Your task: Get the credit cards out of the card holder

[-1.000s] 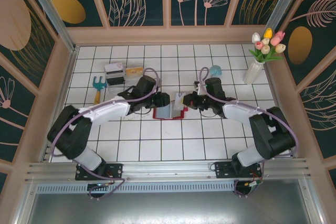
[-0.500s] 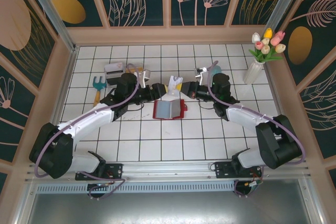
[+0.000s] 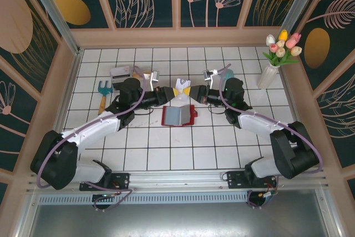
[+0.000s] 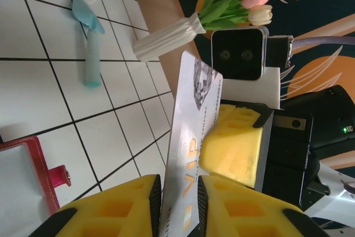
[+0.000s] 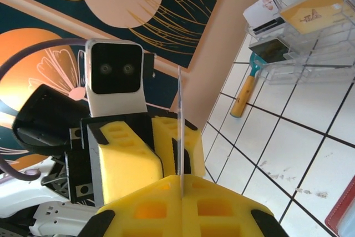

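Above the white-tiled worktop (image 3: 138, 148), on the far side of the open red card holder (image 3: 178, 115) lying flat at its centre, both arms have risen from the holder where they worked a second ago and now meet in mid-air. Between them stands a white credit card (image 3: 181, 86), clear of its pocket. The right tool (image 5: 182, 184) stays clenched on one edge; the left tool (image 4: 178, 184), spread wider moments earlier, is still closing on the other. One card looks extracted, a hand-over apparently under way; whether more remain inside cannot be told.
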